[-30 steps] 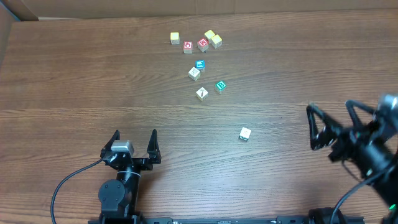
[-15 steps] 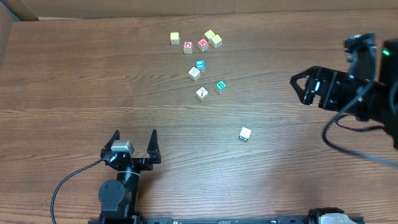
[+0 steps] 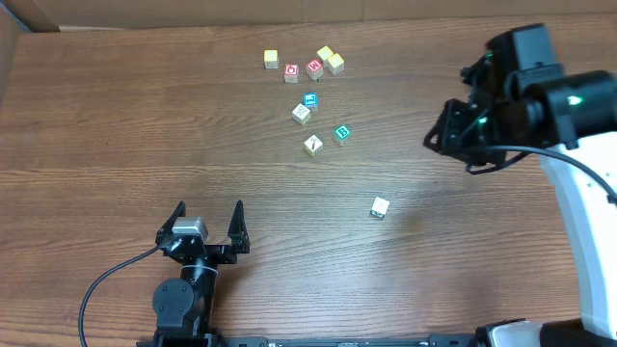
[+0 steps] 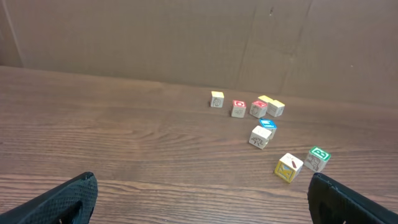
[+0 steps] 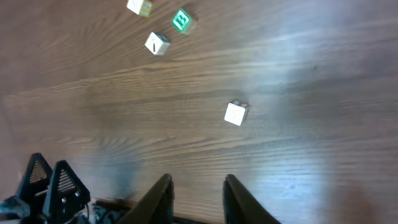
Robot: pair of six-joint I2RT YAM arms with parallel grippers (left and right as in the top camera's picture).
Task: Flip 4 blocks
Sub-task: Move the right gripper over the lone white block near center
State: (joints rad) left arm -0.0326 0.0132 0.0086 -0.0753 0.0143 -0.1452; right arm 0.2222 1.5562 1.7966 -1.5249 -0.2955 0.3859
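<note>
Four pale blocks lie on the wooden table: a green "B" block [image 3: 341, 133] [image 5: 181, 20], one with a dark diagonal mark [image 3: 312, 145] [image 4: 289, 167], a cream one [image 3: 302, 114] [image 4: 260, 136] behind them, and a lone cream one [image 3: 380, 206] [image 5: 236, 113] nearer the front. My left gripper [image 3: 206, 220] [image 4: 202, 199] rests wide open at the front left, holding nothing. My right gripper [image 3: 451, 145] [image 5: 198, 178] hovers high at the right, well clear of all blocks. Its jaws stand narrowly apart with only table between them.
At the back stands a cluster of other cubes: yellow ones [image 3: 271, 59] [image 3: 331, 60], two red-printed ones [image 3: 291, 72] [image 3: 314, 68] and a blue-printed one [image 3: 309, 100]. A brown cardboard wall [image 4: 186, 37] lines the far edge.
The right arm came down and moved left and a little toward the back, and its jaws narrowed from wide open. The left gripper and all the blocks stayed put.
</note>
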